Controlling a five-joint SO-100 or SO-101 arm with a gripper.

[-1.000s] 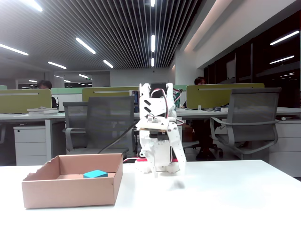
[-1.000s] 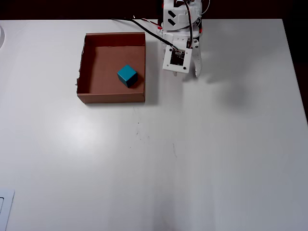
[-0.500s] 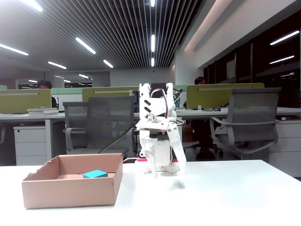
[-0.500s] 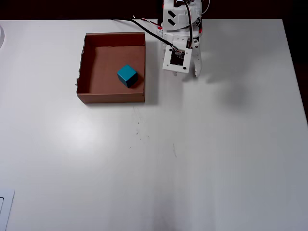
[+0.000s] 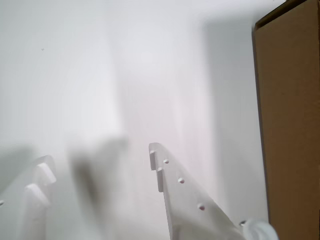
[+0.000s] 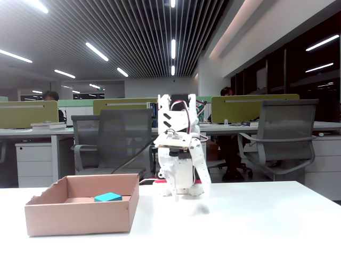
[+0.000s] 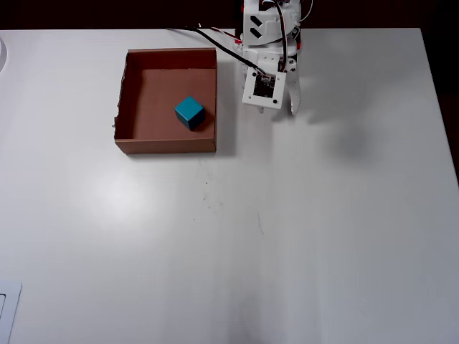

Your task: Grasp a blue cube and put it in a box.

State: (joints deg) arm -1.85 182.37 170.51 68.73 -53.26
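The blue cube (image 7: 190,112) lies inside the brown cardboard box (image 7: 165,145), toward its right side in the overhead view. In the fixed view the cube's top (image 6: 108,197) shows above the box wall (image 6: 80,216). My gripper (image 7: 283,111) hangs over bare table just right of the box, close to the arm's base. It is open and empty. In the wrist view its white fingers (image 5: 97,160) stand apart over white table, with the box wall (image 5: 290,125) at the right edge. The cube does not show there.
The arm's base (image 7: 265,21) stands at the table's far edge, with cables running left behind the box. The white table (image 7: 287,236) stretches wide in front. Office chairs and desks stand behind the table in the fixed view.
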